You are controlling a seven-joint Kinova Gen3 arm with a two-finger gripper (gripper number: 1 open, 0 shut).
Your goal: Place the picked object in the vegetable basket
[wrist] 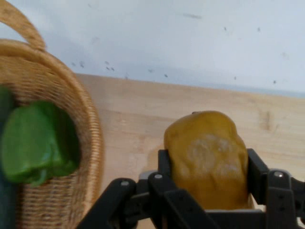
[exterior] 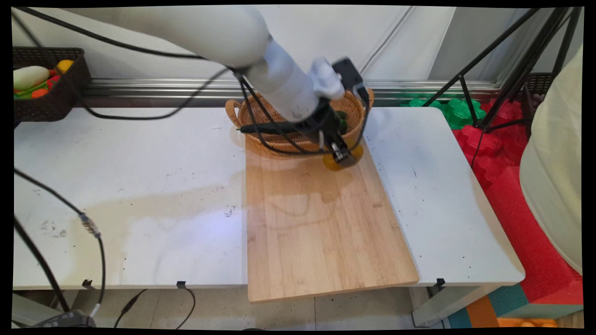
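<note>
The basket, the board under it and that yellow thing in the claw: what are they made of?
The basket looks like woven wicker: tan strands, matte. The board looks like pale wood or bamboo, showing lengthwise strips and grain. The yellow thing between the gripper fingers is smooth with dull whitish patches, possibly plastic play food; I can't be sure.

basket point(exterior: 298, 125) blocks behind, board point(exterior: 321, 223) open

Wooden cutting board point(exterior: 321, 223) lying across a white table point(exterior: 130, 195), wicker basket point(exterior: 298, 135) at the board's far end, green bell pepper point(wrist: 35, 143) inside it, dark basket point(exterior: 51, 93) of toy produce at far left, black tripod point(exterior: 512, 65) at right
</note>
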